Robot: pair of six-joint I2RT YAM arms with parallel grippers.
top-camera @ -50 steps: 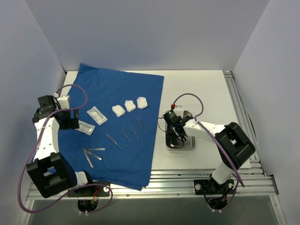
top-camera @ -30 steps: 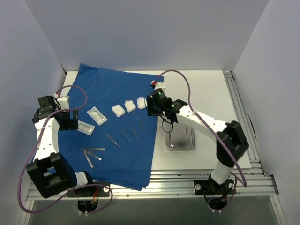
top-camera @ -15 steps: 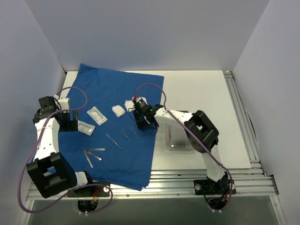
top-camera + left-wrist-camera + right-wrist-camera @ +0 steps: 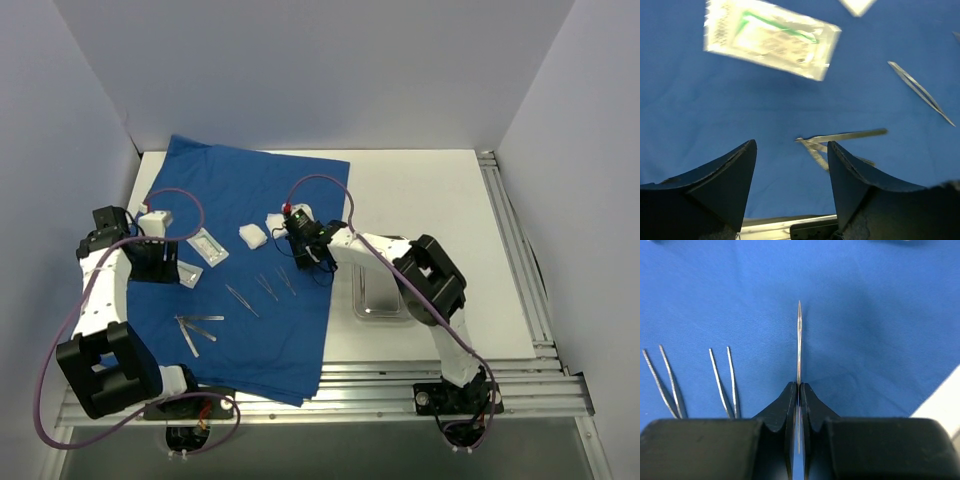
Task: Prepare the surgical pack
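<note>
Right fingers (image 4: pixel 780 410): mine, pinched tight on a thin steel instrument (image 4: pixel 799 340), needle-pointed, its tip over the cloth.
Left fingers (image 4: pixel 725 180): mine, spread apart and holding nothing, above the cloth near a glossy flat packet (image 4: pixel 771 37).
Cloth (image 4: pixel 270 190): royal-blue sheet, smooth, spread on the white desk (image 4: pixel 440 190).
On the cloth: slim two-pronged tweezers (image 4: pixel 722 380), fluffy white gauze pads (image 4: pixel 253 235).
Tray (image 4: pixel 385 300): shiny rectangular steel, on bare desk just right of the cloth.
</note>
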